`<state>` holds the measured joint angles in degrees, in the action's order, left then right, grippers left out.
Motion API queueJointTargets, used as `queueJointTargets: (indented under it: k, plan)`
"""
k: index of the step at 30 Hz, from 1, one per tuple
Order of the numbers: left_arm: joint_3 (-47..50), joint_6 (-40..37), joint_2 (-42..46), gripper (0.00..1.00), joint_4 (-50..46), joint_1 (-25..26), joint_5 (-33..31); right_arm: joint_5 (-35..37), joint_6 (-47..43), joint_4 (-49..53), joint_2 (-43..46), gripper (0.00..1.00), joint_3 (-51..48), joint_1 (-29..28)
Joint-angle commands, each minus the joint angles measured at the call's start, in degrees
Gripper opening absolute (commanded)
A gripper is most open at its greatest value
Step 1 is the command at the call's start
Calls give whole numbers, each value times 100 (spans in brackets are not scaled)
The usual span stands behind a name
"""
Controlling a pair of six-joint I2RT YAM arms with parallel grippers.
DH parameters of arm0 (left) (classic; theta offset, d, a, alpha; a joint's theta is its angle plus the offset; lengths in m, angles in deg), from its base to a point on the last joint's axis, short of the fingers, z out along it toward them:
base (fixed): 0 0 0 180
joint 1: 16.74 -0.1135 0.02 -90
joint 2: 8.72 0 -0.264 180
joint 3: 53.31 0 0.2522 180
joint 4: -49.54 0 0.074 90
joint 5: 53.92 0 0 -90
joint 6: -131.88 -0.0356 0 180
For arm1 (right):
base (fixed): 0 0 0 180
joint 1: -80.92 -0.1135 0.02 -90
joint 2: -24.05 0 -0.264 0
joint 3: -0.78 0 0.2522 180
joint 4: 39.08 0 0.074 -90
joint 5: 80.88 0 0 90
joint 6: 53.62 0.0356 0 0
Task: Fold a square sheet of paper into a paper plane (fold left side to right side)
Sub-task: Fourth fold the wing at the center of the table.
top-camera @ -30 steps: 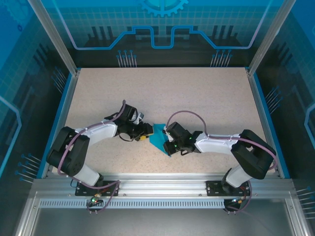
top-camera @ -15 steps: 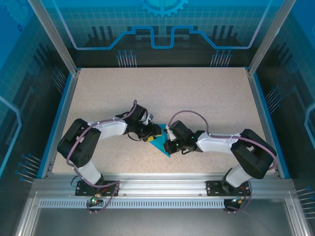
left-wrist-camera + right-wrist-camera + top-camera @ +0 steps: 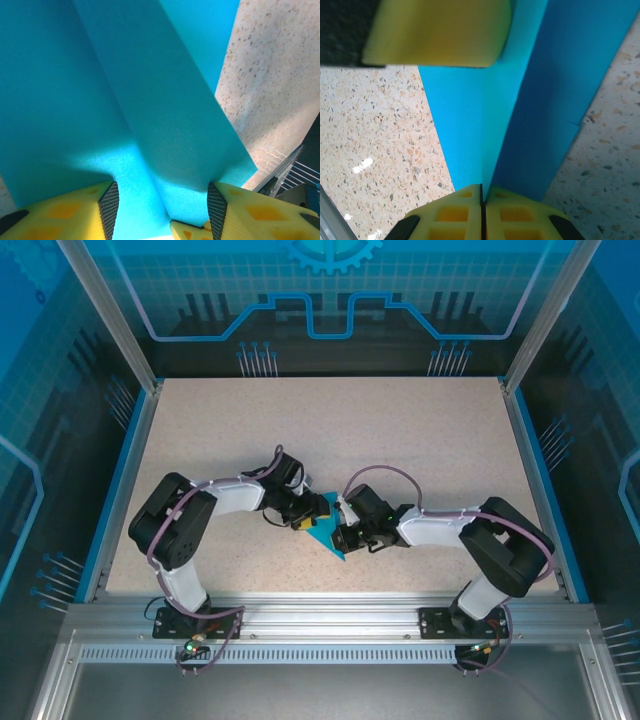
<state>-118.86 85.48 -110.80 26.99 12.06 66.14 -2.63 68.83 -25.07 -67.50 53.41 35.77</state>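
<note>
Closest to the right wrist camera, the right end effector (image 3: pixel 481 202) is closed tight, with a hairline seam all that parts its two halves, and it pinches a creased edge of the cyan paper (image 3: pixel 520 100). Beyond the grip the paper runs up out of the picture, so its far end is cut off. A blurred yellow finger (image 3: pixel 437 30) of the other arm overhangs it.

In the left wrist view, the left end effector (image 3: pixel 162 212) has its jaws well apart, with the dark pads (image 3: pixel 109 210) on either side of a raised fold. Whether they touch the paper is hard to tell.

From above, the paper lies near the middle of the speckled table (image 3: pixel 400 430). It is mostly hidden under both end effectors and seems to come to a point at its near end.
</note>
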Motion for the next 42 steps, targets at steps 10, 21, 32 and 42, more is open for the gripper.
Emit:
queueJointTargets:
  k: [10,21,32,42]
  plan:
    - [-288,-91,-273,54,-515,50,-194,-214,60,-87,-97,12,0,102]
    - [-310,-158,-312,54,-658,54,-301,-409,115,-304,310,23,-171,238]
    - [-299,-145,-286,54,-658,64,-320,-1036,262,-686,837,35,-537,894]
    - [-276,-140,-262,54,-650,65,-317,-1368,680,-1370,204,33,-335,1096]
